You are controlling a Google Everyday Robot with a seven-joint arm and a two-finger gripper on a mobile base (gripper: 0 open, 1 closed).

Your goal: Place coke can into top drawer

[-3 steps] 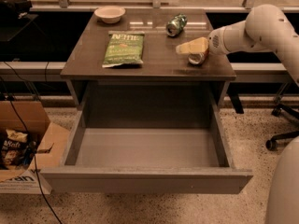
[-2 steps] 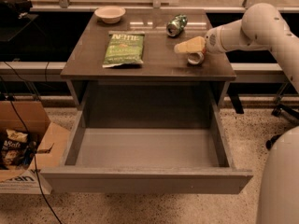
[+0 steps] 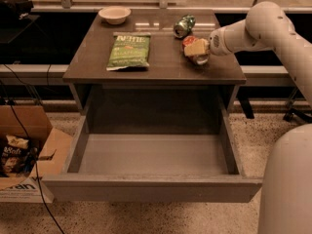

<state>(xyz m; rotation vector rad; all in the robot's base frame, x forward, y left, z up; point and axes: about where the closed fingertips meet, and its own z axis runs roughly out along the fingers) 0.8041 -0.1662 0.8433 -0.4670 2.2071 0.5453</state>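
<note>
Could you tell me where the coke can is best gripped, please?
Across its body, from the picture's right: the coke can seems to lie on its side on the cabinet top, the green can sits close behind it, and the gripper is at its right.

Top drawer [image 3: 146,188] lies open from above; on the tabletop [image 3: 161,67], a green can [image 3: 184,25] perhaps crowds the pincer [image 3: 196,48].

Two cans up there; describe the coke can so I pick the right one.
Look at the cabinet top above the open top drawer, toward its front right corner. The coke can is right at the gripper, partly hidden by it. It is red; the green can lies just behind it.
</note>
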